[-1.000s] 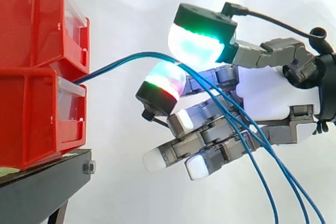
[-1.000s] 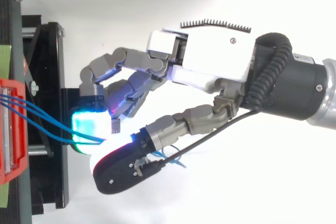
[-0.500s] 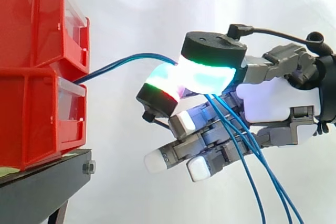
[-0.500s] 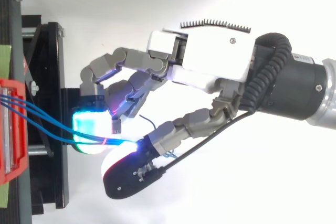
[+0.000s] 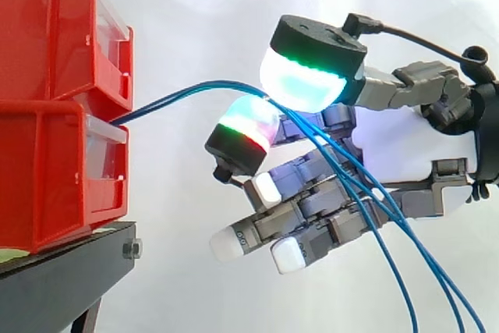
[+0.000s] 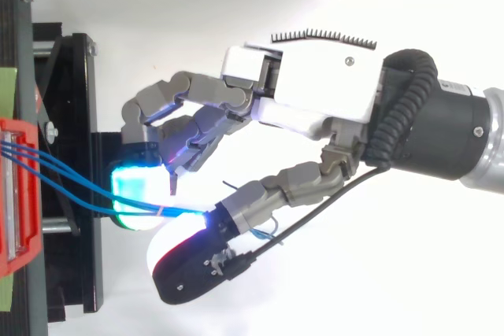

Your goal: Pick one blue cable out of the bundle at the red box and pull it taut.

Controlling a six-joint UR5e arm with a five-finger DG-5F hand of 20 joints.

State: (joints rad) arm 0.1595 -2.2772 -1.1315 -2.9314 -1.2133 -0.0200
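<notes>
Looking at the left edge, two red boxes (image 5: pixel 47 107) sit stacked on the black stand (image 5: pixel 54 278), the fixed end of everything. The hand (image 5: pixel 405 154) reaches in from the right, side-on, close to the boxes but not touching them. I'd say that's near enough to catch the cables where they run bunched together.

Thumb pad (image 5: pixel 308 83) up top, glowing green and cyan. One finger's pad (image 5: pixel 245 122) sits just below and left of it, red and green. The two curl toward each other and meet at their near corners. That's the pinch, and it looks light. The other fingers (image 5: pixel 234 243) hang half-curled lower down, centre frame, holding nothing and out of the way.

Now the cables (image 5: pixel 156 102): thin and blue, they leave the gap between the boxes and arch up to the right. They pass between those two pads, then drop slack toward the lower right corner. From above they leave the box at the left edge spread apart and converge at the pads, and as far as I can tell that's several strands, not one. So the picking-out isn't settled, I reckon. Nothing is taut yet either, since that arch shows slack on the box side.
</notes>
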